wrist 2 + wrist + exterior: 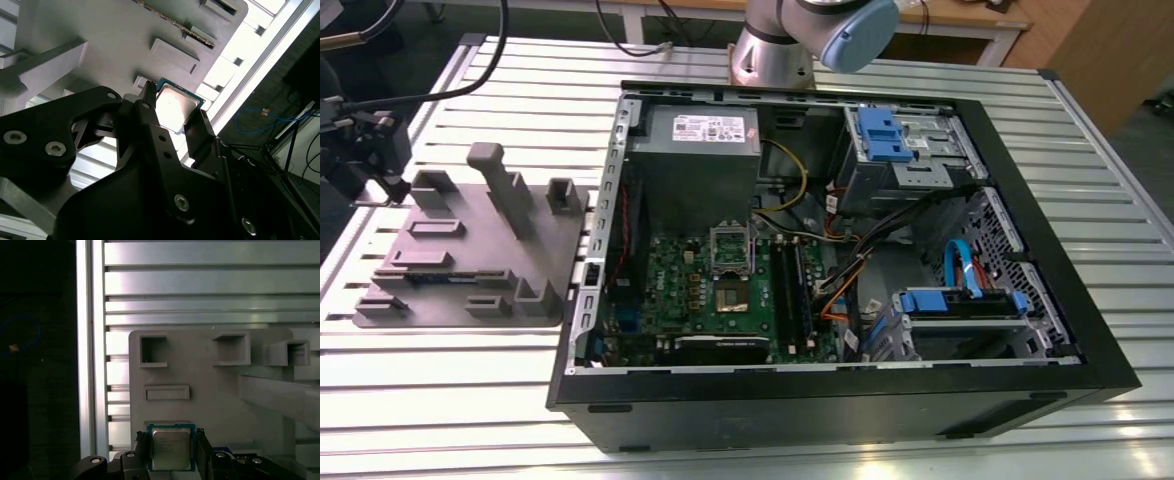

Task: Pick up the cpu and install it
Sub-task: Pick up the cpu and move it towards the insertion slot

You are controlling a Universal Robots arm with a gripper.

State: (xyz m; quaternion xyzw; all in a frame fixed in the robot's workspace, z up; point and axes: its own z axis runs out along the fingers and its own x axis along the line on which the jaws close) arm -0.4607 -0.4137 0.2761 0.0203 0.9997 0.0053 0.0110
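Two hazards: a grip biting unevenly on the thin edges could tip the cpu (171, 452) or let it slip, and a tilted cpu could harm the socket (727, 292). The tool (171, 446) sits astride the cpu, which is held in the air beside the fixture tray (215, 390). The exterior view gives the motherboard (678, 272), well apart from the tray; both wrist views give the cpu's seating close up.

Small square cpu (171, 449), silvery metal top, green rim, top showing, near grey tray (215, 395) edge
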